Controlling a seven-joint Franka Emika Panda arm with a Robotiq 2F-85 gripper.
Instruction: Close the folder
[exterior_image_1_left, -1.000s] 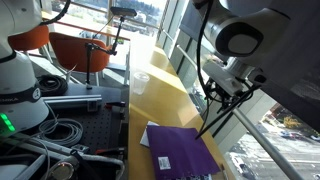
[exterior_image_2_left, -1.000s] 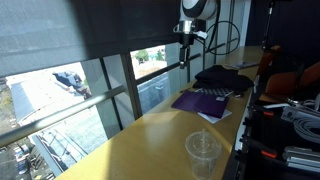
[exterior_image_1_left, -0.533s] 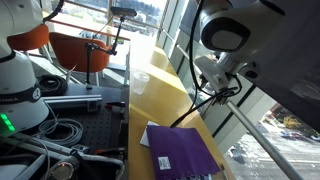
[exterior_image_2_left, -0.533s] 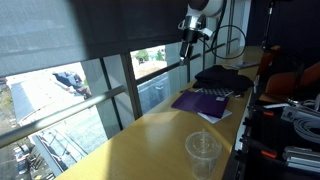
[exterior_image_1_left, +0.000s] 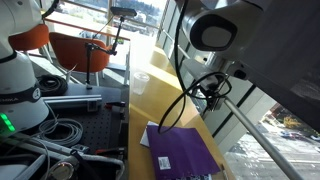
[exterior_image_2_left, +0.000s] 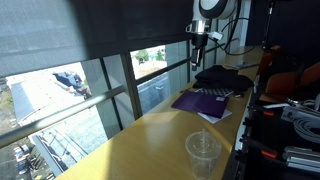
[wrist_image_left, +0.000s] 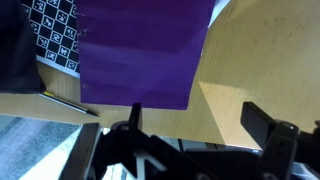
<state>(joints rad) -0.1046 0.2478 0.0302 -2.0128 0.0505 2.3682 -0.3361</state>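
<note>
Right now your gripper (exterior_image_1_left: 217, 93) hangs well above the table (exterior_image_1_left: 160, 95). In the wrist view its jaws stand wide apart with nothing between them. The purple folder (wrist_image_left: 140, 50) lies flat on the table below it, cover side up. It looks closed or nearly so.

If you come down again to press the cover, the main risk, as I judge it, is sliding. The folder is thin and the tan table looks smooth, so an off-centre push could skate it toward the window edge. A finger could also snag the black-and-white checkered sheet (wrist_image_left: 55, 30) at the folder's corner and drag both askew. The dark bundle (exterior_image_2_left: 222, 78) just beside the folder leaves little room on that side.

You cannot tell from any view whether the cover lies fully flat or is lifted slightly at its free edge. The wrist view cuts off the folder's far end. In an exterior view the folder (exterior_image_2_left: 203, 101) is small and foreshortened.
</note>
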